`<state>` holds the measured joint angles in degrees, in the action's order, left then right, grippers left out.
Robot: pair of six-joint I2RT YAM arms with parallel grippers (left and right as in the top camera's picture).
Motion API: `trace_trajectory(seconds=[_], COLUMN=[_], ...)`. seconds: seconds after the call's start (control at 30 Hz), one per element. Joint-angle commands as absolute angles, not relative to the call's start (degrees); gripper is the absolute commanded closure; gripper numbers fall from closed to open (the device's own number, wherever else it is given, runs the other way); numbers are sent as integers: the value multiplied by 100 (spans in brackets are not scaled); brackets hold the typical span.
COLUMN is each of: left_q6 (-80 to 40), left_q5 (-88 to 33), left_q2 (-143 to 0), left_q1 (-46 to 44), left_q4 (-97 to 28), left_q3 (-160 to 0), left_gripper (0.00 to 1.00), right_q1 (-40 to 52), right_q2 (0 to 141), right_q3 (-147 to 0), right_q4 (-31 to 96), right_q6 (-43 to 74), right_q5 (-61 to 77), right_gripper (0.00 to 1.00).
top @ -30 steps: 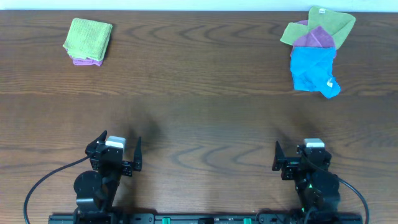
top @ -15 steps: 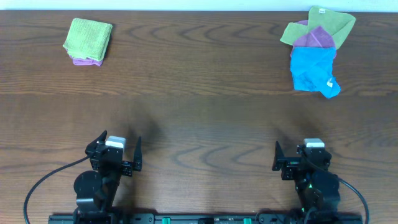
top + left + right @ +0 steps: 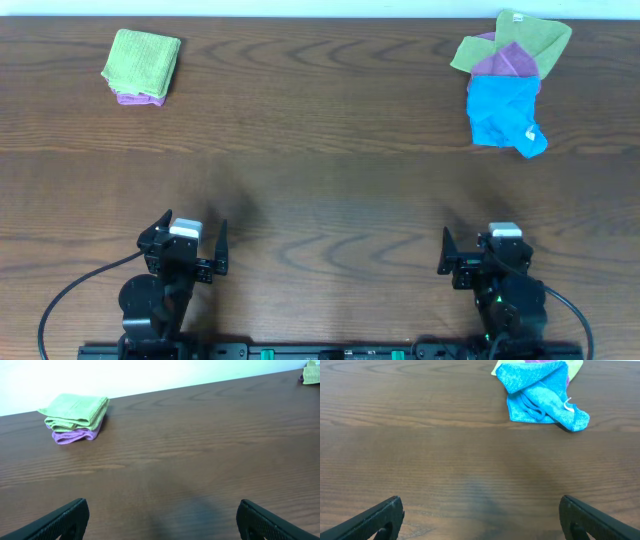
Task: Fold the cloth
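The sky-blue cloth (image 3: 503,112) lies crumpled at the far right of the table, its white tag near its lower right corner. It also shows in the right wrist view (image 3: 542,396), far ahead of the fingers. My left gripper (image 3: 192,238) is open and empty near the front edge at the left; its fingers frame bare wood in the left wrist view (image 3: 162,520). My right gripper (image 3: 478,243) is open and empty near the front edge at the right, well short of the cloth; its view (image 3: 480,517) shows only bare wood between the fingers.
A purple cloth (image 3: 510,60) and a lime-green cloth (image 3: 530,34) lie bunched behind the blue one, overlapping it. A folded green cloth on a folded purple one (image 3: 142,66) sits at the far left, also in the left wrist view (image 3: 75,416).
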<state>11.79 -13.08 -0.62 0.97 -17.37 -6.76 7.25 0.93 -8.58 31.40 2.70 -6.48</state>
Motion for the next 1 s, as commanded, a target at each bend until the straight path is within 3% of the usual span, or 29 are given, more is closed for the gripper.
trace_trajectory(seconds=[0.0, 0.2, 0.33, 0.57, 0.77, 0.97], left_q6=[1133, 1133, 1133, 1133, 1133, 1133], left_q5=[-1223, -1225, -1225, -1223, -1223, -1225], left_q2=[-21, -21, -21, -21, -21, -21], left_q1=[115, 115, 115, 115, 115, 115], left_q4=[-1758, -1758, -1758, -1758, -1758, -1758], left_q3=[-541, -541, -541, -541, -541, -541], left_gripper=[5, 5, 5, 5, 5, 5], right_q1=[676, 676, 676, 676, 676, 388], right_q2=[32, 32, 32, 38, 755, 2976], right_q3=[-838, -803, -790, -790, -790, -1057], right_q4=[3120, 2488, 1841, 1562, 810, -921], right_q6=[207, 408, 2477, 3616, 2762, 2112], right_q5=[-707, -1127, -1103, -1964, -1581, -1629], right_gripper=[1, 1, 1, 1, 1, 1])
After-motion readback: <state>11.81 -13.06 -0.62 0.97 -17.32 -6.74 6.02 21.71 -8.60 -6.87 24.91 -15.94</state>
